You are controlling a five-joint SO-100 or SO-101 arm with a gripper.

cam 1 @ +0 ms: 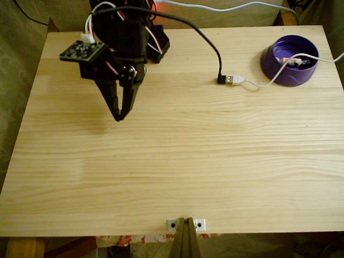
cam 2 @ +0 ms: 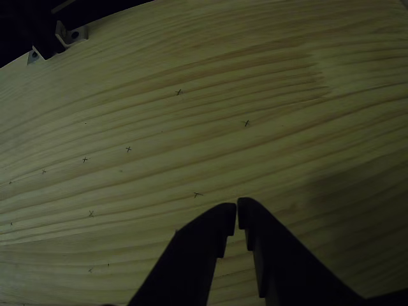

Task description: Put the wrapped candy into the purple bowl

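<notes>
Wrapped candy [cam 1: 293, 61]: small elongated sweet, pale wrapper with a pinkish middle, ends blurred. It lies inside the purple bowl, well apart from the fingers, far to their right and higher in the fixed view.

Purple bowl [cam 1: 275, 65]: round, deep purple, thick-walled, wider at the base. It stands near the far right corner of the worktop [cam 1: 177, 172], also far right of the fingers.

White cable [cam 1: 263, 82]: runs over the bowl's rim and across its opening, just beside the candy; whether the two touch cannot be told. Its other end meets a silver USB plug [cam 1: 232, 79] joined to a black cable [cam 1: 207, 38], between the fingers and the bowl.

Fingers [cam 1: 119, 119]: black, two, pointing down at bare light pine on the left half of the worktop. The tips are closed together with nothing between them. In the other view the fingers [cam 2: 237, 215] show a thin slit between the tips, above wood grain marked with small pencil crosses [cam 2: 128, 149].

Metal bracket [cam 1: 185, 224]: at the worktop's near edge, below and to the right of the fingers in the fixed view.
</notes>
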